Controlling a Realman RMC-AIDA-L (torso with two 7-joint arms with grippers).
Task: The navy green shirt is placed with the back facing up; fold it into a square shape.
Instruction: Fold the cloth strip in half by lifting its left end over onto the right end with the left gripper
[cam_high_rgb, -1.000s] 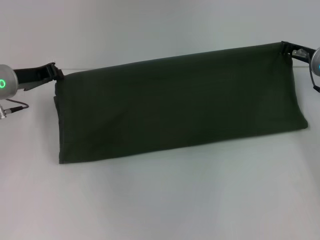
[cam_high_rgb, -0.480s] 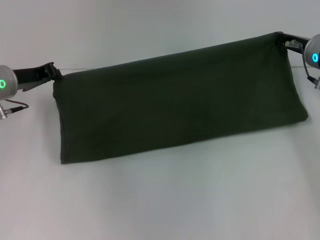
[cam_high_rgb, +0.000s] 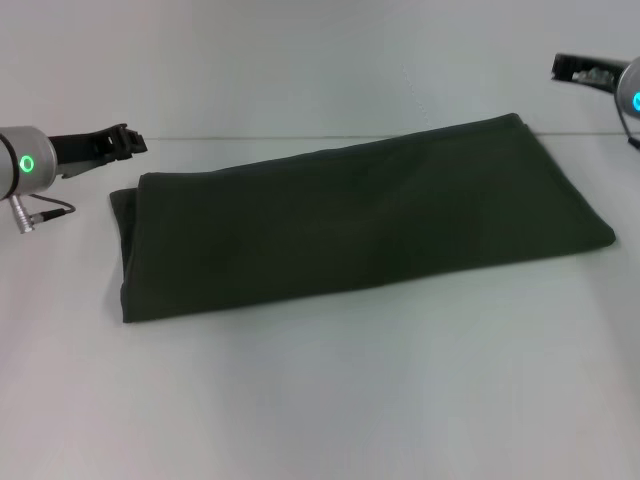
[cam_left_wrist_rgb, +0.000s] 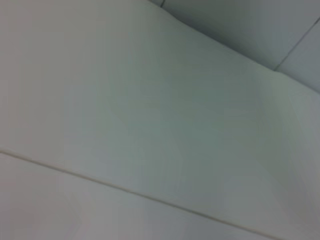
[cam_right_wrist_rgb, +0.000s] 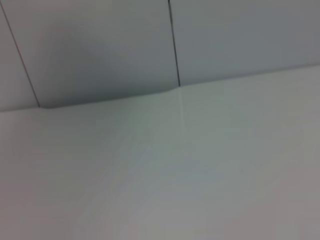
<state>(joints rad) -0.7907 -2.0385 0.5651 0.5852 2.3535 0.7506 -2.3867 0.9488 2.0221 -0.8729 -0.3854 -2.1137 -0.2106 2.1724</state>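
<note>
In the head view the navy green shirt (cam_high_rgb: 360, 220) lies flat on the white table (cam_high_rgb: 330, 400) as a long dark folded band, running from the left up toward the right. Its plain fabric faces up, with no lettering showing. My left gripper (cam_high_rgb: 128, 143) hovers just past the band's far left corner, barely open and holding nothing. Above and beyond the far right corner, my right gripper (cam_high_rgb: 566, 67) is lifted clear of the cloth and is only slightly open too. Neither wrist view shows the shirt or any fingers.
The table's far edge meets a pale wall (cam_high_rgb: 300, 60) behind the shirt. Both wrist views show only the white table surface (cam_left_wrist_rgb: 125, 125) and grey wall panels (cam_right_wrist_rgb: 100, 45). A cable (cam_high_rgb: 45, 212) hangs under the left wrist.
Both grippers have let go of the shirt's upper edge. The raised fold has dropped flat onto the lower layer, and the grippers have pulled away from the corners.
</note>
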